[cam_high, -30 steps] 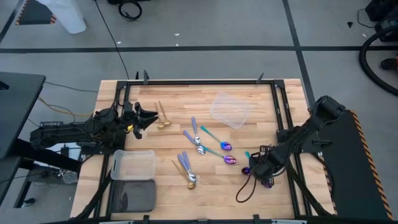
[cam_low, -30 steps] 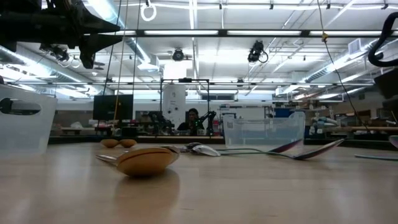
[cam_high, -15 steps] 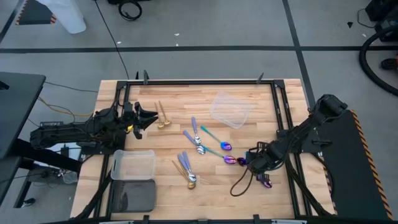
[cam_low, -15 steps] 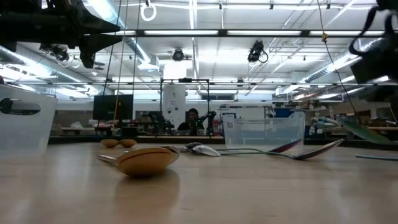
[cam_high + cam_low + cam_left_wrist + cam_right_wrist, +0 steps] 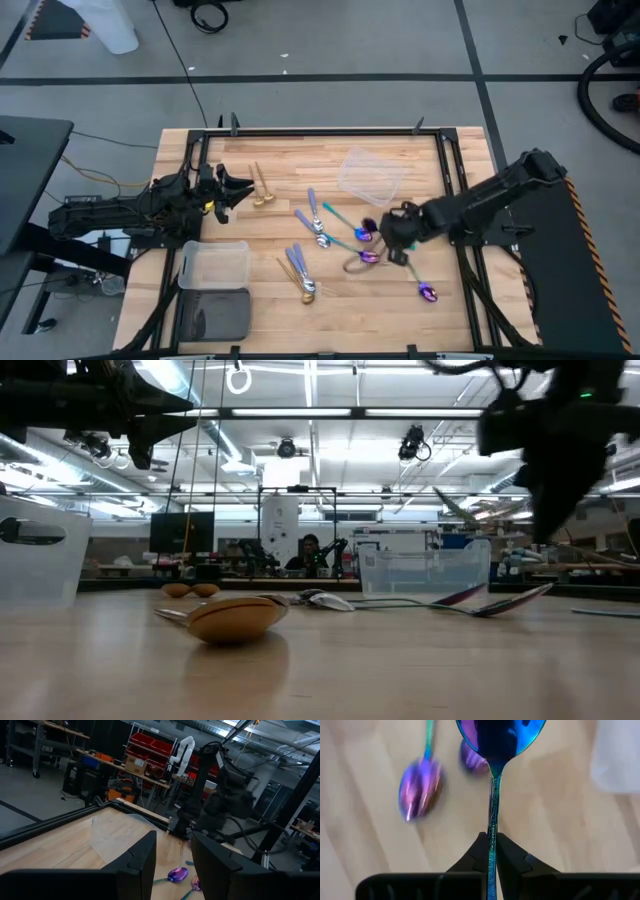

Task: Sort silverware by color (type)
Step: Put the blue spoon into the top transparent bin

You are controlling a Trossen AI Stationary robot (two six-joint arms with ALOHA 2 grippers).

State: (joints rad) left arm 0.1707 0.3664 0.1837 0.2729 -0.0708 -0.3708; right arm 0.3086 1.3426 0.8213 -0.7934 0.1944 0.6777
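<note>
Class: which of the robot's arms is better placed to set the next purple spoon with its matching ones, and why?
The right. Its gripper is shut on a purple spoon directly above the other purple spoons. The left gripper waits near the gold spoons, holding nothing.

The right arm has swung in from the right edge of the table toward the clear container (image 5: 371, 177), and the right gripper (image 5: 392, 228) now hangs just below and right of it, pinching the handle of a purple-blue spoon (image 5: 496, 740). A second purple-blue spoon (image 5: 427, 292), which sat under the gripper a moment ago, now lies bare on the wood, well off from the container. In the low view the arm has come in to loom dark above the container
</note>
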